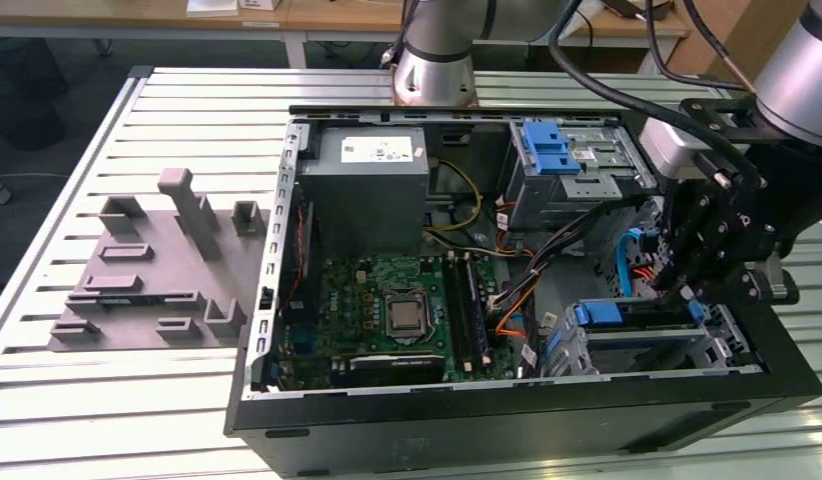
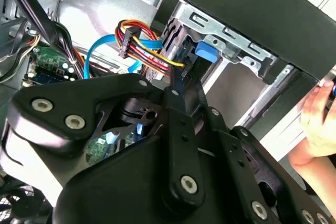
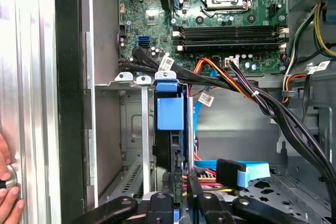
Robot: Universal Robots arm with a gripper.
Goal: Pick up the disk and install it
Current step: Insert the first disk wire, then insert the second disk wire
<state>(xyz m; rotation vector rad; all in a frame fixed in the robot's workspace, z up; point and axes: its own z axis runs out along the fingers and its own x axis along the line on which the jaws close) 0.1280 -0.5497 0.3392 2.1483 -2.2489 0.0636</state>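
One end effector (image 1: 685, 285): down inside the open computer case (image 1: 518, 425), at the lower drive cage (image 1: 678, 350) on the exterior view's right. In the first wrist view it (image 3: 184, 192) sits right at the near edge of the disk. I cannot tell whether it is clamped or released.
Disk (image 3: 170, 106): standing on edge in the cage slot, its blue carrier tab facing the motherboard. In the exterior view the same blue bracket (image 1: 601, 313) shows at the cage mouth.
Cables: a bundle of red, yellow and black power leads (image 2: 144, 45) and a blue data ribbon (image 3: 247, 170) hang just beside the cage. Whether any is plugged into the disk is hidden.
Motherboard (image 1: 398, 310): beyond the cage, processor in its socket, memory slots bare.
Power supply (image 1: 371, 175): far corner, untouched.
Hand (image 3: 8, 192): a person's, at the table apart from the case, holding a small round object.
Desk (image 1: 184, 100): slatted metal, with a grey fixture block (image 1: 151, 270) right beside the case.
Progress: pick-up looks done and the disk is in its bay. Full seating and latching not confirmed.
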